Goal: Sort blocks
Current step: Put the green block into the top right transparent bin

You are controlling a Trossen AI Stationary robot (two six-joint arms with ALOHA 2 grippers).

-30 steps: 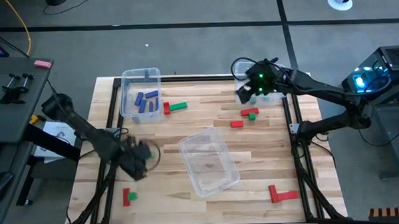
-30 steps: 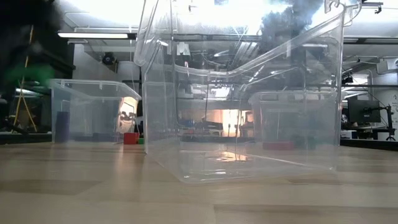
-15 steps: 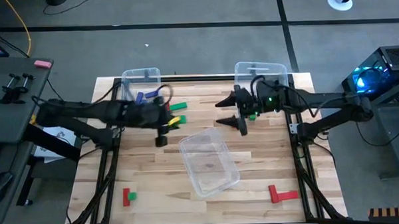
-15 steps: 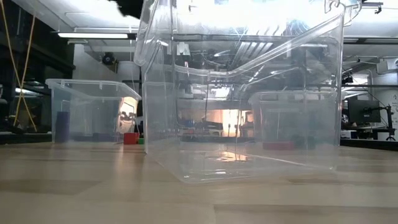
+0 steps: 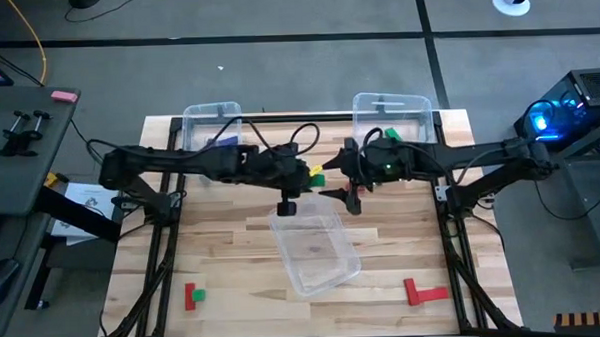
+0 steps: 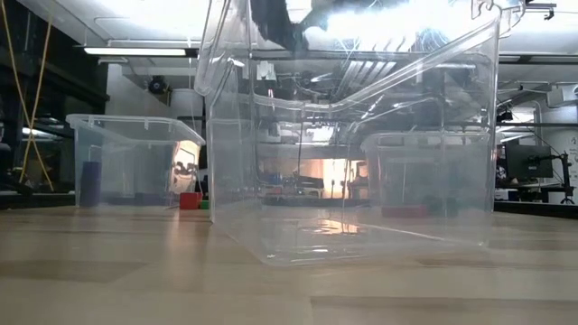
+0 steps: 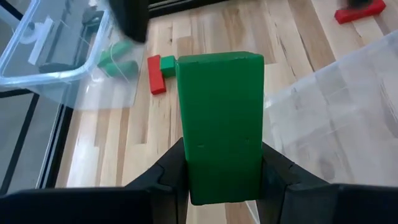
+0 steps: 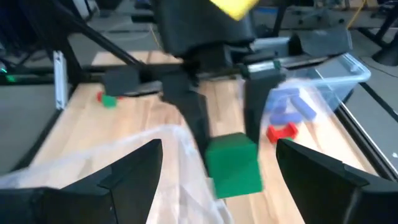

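Both arms have been swinging inward to meet over the far rim of the centre bin (image 5: 313, 250). Over that rim, the left gripper (image 7: 221, 180) is clamping a green block (image 7: 221, 124) between its fingers, the block's long axis running straight out from the fingertips toward the bin's open mouth just beyond. Right of the block, the right gripper (image 5: 349, 192) is hovering with fingers spread and nothing between them, facing the held block. So the left arm is carrying the release. No brands, labels or writing are readable.
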